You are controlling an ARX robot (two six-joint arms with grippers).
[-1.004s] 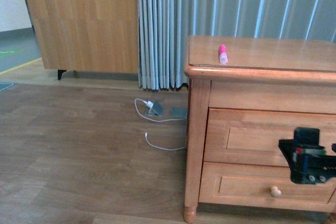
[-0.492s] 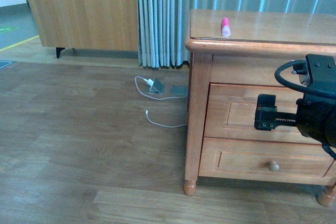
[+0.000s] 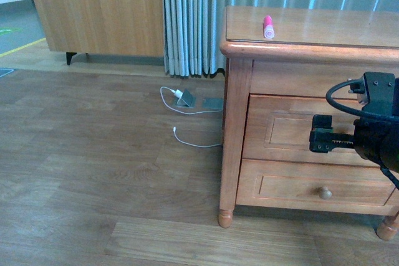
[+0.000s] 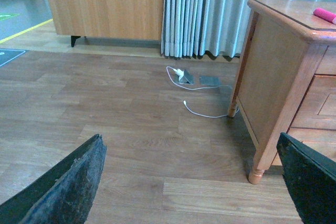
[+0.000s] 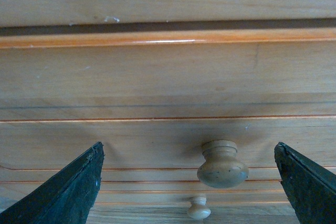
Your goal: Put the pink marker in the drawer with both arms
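The pink marker (image 3: 269, 27) lies on top of the wooden cabinet (image 3: 237, 123), near its front edge; it also shows in the left wrist view (image 4: 325, 15). The upper drawer (image 3: 280, 132) is shut. My right gripper (image 3: 321, 135) is open in front of the drawer's front, hiding its knob in the front view. In the right wrist view the gripper (image 5: 189, 148) faces the pale round knob (image 5: 222, 164), which sits between the fingers and apart from them. My left gripper (image 4: 190, 140) is open and empty, low over the floor left of the cabinet; it does not show in the front view.
The lower drawer's knob (image 3: 325, 193) shows below the right gripper. A white cable and charger (image 3: 187, 101) lie on the wood floor by the curtain (image 3: 193, 23). A large wooden wardrobe (image 3: 93, 10) stands at the back left. The cabinet's front leg (image 4: 256, 174) is near the left gripper.
My right arm rose from the lower drawer's height to the upper drawer's front, then edged slightly right. The view dropped. The marker has not moved.
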